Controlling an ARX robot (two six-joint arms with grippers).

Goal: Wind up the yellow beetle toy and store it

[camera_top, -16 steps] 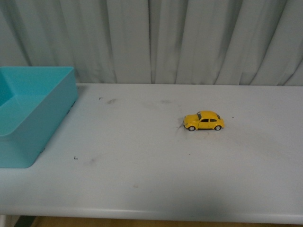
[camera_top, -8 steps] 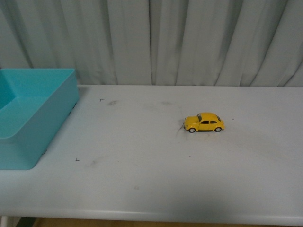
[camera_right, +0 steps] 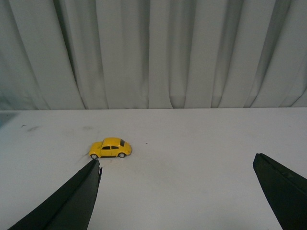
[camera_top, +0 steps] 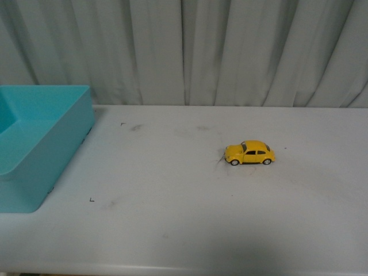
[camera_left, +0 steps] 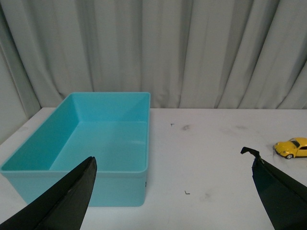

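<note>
The beetle (camera_top: 249, 153) is glossy yellow with dark windows and black, silver-hubbed wheels. The bin (camera_top: 63, 132) is plain turquoise, and the table (camera_top: 172, 218) is off-white with faint grey smudges and tiny black corner marks. The curtain (camera_top: 184, 52) is pale grey, shaded in vertical stripes; the left gripper (camera_left: 169, 154) and right gripper (camera_right: 177, 157) are black.

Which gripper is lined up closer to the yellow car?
The right gripper: the yellow car sits just ahead of its open jaws. The left gripper faces the blue bin instead.

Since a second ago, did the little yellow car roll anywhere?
No. The yellow beetle toy sits just as close to the dark scuff on the table; the whole view only slid down together.
</note>
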